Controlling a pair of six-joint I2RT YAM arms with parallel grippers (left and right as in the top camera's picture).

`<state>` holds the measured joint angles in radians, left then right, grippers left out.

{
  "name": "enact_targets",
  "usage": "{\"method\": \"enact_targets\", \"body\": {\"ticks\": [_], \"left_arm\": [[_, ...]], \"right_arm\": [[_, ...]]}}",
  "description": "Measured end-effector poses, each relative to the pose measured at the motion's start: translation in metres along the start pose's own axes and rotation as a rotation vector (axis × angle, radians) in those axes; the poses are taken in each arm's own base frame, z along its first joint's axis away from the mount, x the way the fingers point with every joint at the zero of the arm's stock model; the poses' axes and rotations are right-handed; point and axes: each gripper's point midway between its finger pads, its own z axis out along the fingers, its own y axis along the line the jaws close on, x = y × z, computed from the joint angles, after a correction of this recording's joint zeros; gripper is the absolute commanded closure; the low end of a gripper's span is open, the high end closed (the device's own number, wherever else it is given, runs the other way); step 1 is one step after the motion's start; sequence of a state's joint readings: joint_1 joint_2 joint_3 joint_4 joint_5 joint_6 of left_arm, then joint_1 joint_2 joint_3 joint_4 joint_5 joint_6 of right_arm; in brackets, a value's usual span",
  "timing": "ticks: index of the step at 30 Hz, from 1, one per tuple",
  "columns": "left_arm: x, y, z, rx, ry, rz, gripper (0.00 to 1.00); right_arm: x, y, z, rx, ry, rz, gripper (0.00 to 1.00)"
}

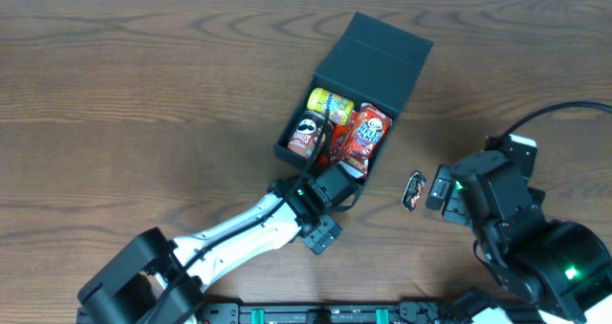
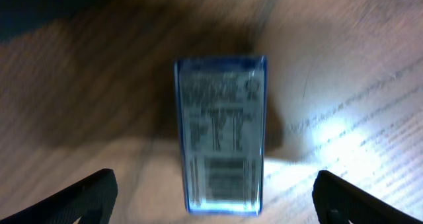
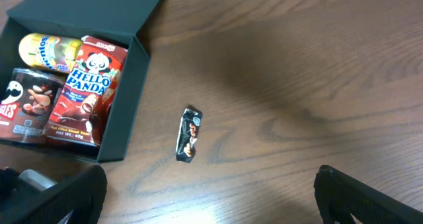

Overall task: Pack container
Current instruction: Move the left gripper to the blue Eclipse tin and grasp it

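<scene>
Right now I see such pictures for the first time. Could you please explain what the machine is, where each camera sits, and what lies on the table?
Two robot arms stand at a brown wooden table. One picture looks down from above; the other two come from a camera on each wrist. The dark square box with its flap lid open holds a yellow can, a red-brown Pringles can and a red Hello Panda pack. A small dark snack wrapper lies beside the box, before the right arm. The left wrist camera shows a blurred blue-edged packet lying between the jaws of the left arm. Both pairs of jaws stand open; nothing is held.
</scene>
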<state>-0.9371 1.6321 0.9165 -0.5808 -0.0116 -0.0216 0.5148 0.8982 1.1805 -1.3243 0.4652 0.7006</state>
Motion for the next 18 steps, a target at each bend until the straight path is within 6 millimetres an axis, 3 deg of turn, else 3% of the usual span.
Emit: {"method": "enact_targets", "body": {"ticks": [12,15,18], "left_arm": [[-0.008,-0.001,0.023,-0.008,-0.001,0.03,0.05],[-0.01,-0.001,0.024,-0.007,-0.007,0.03,0.0],[-0.011,-0.001,0.024,-0.007,-0.012,0.026,0.18]], "right_arm": [[0.0,-0.001,0.0,0.003,-0.002,0.0,0.01],[0.0,-0.001,0.0,0.003,-0.002,0.0,0.01],[0.0,-0.001,0.0,0.004,-0.002,-0.001,0.01]]}}
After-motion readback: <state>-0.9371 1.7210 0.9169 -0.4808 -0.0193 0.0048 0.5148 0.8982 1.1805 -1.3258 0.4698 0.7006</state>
